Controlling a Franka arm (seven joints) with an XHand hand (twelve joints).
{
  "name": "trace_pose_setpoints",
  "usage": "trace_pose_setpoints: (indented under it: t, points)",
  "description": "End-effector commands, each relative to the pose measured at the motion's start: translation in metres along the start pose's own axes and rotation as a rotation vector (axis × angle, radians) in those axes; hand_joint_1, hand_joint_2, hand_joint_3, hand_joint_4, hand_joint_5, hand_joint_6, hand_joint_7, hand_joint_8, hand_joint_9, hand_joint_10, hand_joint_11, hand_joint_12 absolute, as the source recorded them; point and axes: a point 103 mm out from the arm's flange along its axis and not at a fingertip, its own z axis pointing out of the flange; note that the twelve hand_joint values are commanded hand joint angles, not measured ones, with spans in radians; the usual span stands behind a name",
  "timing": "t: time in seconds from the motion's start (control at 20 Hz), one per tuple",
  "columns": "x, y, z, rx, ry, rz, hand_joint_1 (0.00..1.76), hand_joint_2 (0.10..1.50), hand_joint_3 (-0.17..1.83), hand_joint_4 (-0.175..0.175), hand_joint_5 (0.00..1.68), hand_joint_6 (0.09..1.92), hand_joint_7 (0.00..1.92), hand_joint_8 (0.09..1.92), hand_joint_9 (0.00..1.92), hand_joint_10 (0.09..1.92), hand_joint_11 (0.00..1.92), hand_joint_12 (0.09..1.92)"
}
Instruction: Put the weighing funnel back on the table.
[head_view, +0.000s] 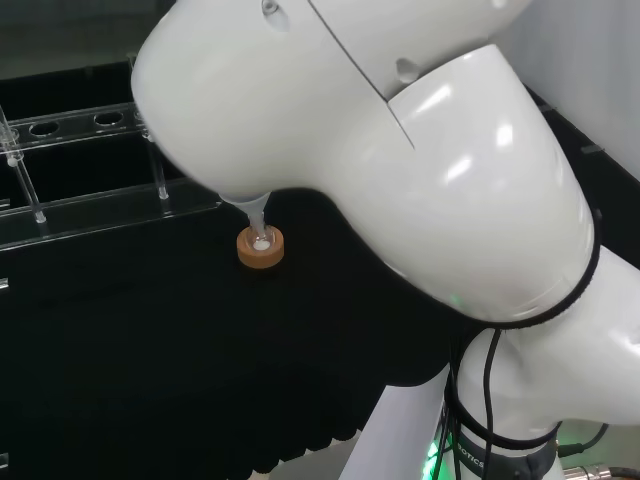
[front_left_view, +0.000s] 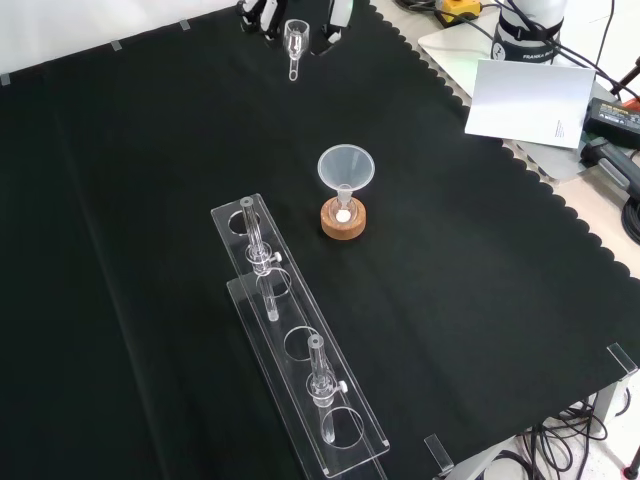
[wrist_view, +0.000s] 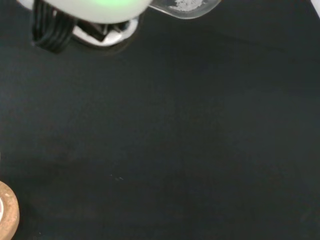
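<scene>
In the front view the small clear weighing funnel (front_left_view: 294, 42) hangs stem down at the far edge of the black cloth, between the dark fingers (front_left_view: 262, 16) of my hand (front_left_view: 335, 22), which are curled round it. The wrist view has its clear bowl (wrist_view: 187, 6) close by, with a little white powder clinging inside, beside a blurred white part of the hand (wrist_view: 95, 10). In the head view the arm's white links cover the hand.
The big funnel (front_left_view: 345, 168) stands in a small flask on a cork ring (front_left_view: 344, 219), mid-cloth; the ring (head_view: 260, 248) and its edge (wrist_view: 6, 212) show elsewhere too. A clear tube rack (front_left_view: 295, 340) lies nearer the front. White sheet (front_left_view: 525, 100) and cables lie off the cloth.
</scene>
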Motion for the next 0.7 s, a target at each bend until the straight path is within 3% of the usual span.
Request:
trace_pose_setpoints:
  t: [0.05, 0.7]
  points:
    - [-0.008, 0.006, 0.003, 0.004, 0.036, -0.003, 1.11, 0.69, 0.63, 0.175, 1.22, 0.75, 0.54, 0.67, 0.9, 0.34, 0.78, 1.06]
    - [-0.017, 0.038, 0.025, 0.029, 0.1, -0.024, 1.11, 0.69, 0.63, 0.175, 1.22, 0.75, 0.54, 0.67, 0.9, 0.34, 0.78, 1.05]
